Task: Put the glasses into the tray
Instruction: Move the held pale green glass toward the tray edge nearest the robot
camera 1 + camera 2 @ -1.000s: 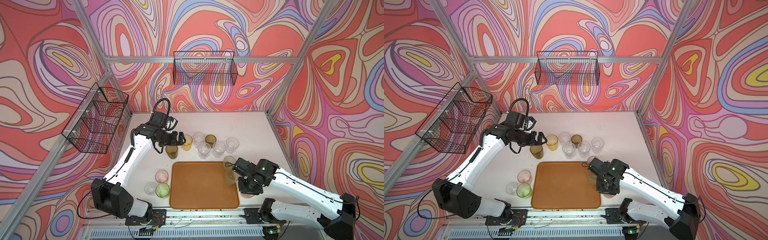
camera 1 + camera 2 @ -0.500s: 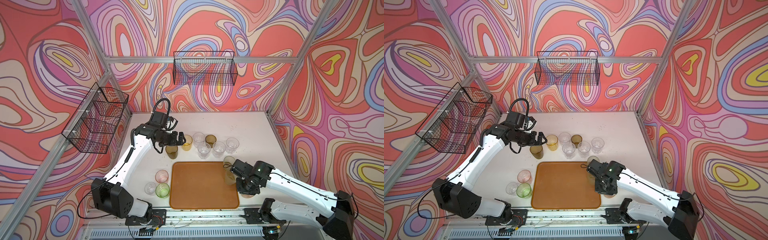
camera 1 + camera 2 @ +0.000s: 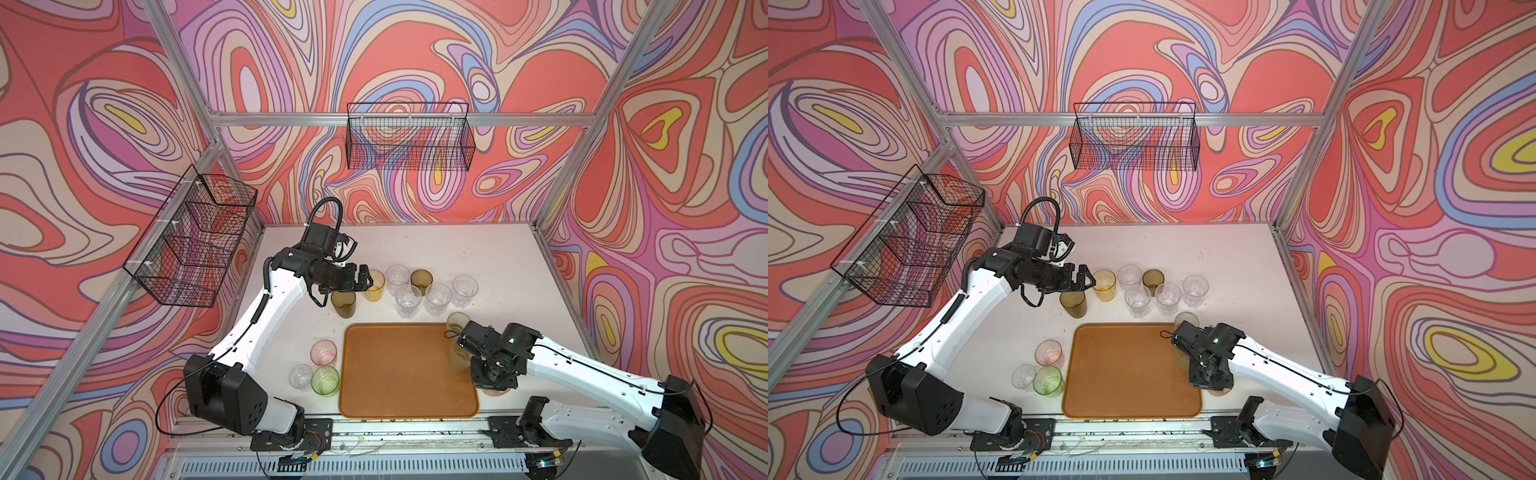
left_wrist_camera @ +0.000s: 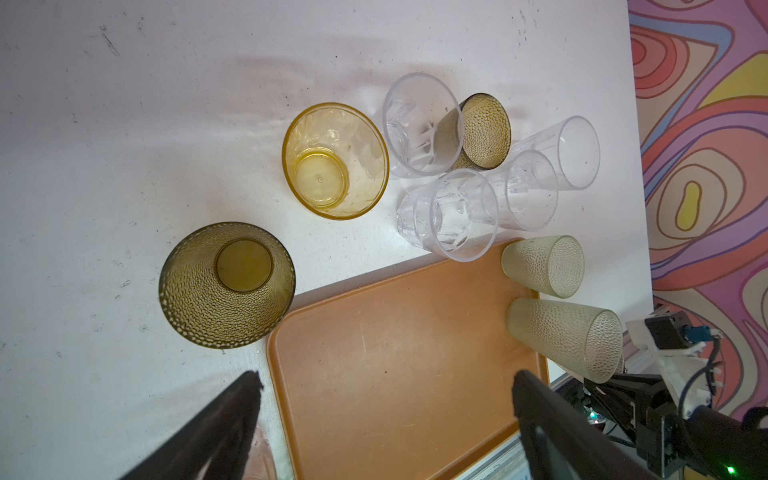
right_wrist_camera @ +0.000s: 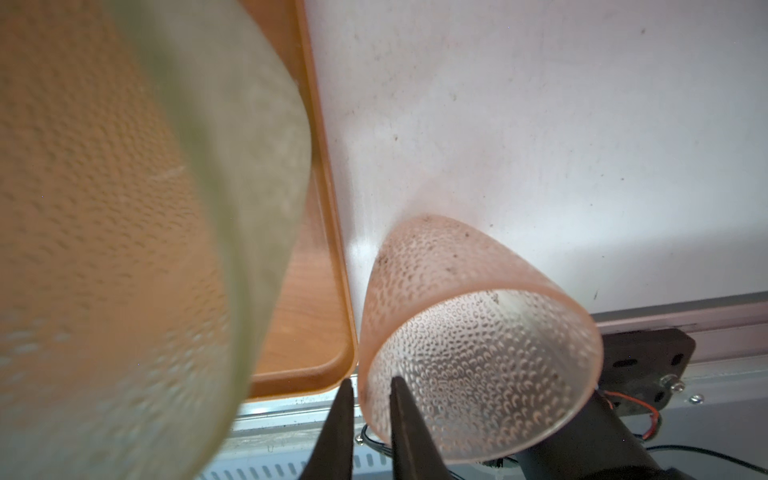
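— Right gripper [image 5: 370, 380] has sunk nearer the front since a second ago, jaws narrowing; left gripper [image 3: 363, 279] hasn't budged, gaping wide.
— After what?
— Pink glass [image 5: 457, 332], standing just outside the tray [image 5: 307, 332]; fingers straddle its rim (one in, one out); whether they bite yet, I can't tell.
— Best pinch firmly, lift straight, clear the frosted glass [image 5: 124, 208] already in the tray, then set it down upright.

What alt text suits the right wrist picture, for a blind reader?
The right claw straddles the rim of a pink dimpled tumbler on the white table. Beside it, a blurred pale green tumbler looms over the orange tray.
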Controlling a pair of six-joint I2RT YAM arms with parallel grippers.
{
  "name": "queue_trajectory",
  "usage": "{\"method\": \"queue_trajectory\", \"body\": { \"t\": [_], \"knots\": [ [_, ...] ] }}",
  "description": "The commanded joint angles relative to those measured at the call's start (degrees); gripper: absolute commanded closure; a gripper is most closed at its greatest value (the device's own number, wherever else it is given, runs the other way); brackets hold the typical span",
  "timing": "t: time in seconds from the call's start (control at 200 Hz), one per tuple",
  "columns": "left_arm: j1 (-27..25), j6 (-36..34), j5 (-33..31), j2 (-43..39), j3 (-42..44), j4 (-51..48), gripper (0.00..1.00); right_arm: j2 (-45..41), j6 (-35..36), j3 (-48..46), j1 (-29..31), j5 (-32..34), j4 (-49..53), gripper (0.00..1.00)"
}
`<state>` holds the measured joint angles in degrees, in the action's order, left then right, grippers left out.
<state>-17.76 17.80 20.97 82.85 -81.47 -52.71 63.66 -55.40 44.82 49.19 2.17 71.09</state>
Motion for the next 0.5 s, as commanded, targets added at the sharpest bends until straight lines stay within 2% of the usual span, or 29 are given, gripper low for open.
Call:
{"method": "queue_trajectory", "body": {
  "t": [0.0,0.29,0.496],
  "knots": [
    [-0.41,-0.27,-0.25,0.95,-1.80,-0.25,0.03,0.15,-0.33,-0.47,-0.06,1.41,-0.78,0.87],
    [-0.56,-0.50,-0.36,1.66,-2.46,-0.47,0.03,1.44,1.47,1.52,-0.05,3.00,1.46,1.00],
    [-0.70,-0.49,-0.41,1.61,-2.38,-0.20,0.03,4.12,2.26,5.74,-0.06,5.06,6.37,1.00]
  ]
}}
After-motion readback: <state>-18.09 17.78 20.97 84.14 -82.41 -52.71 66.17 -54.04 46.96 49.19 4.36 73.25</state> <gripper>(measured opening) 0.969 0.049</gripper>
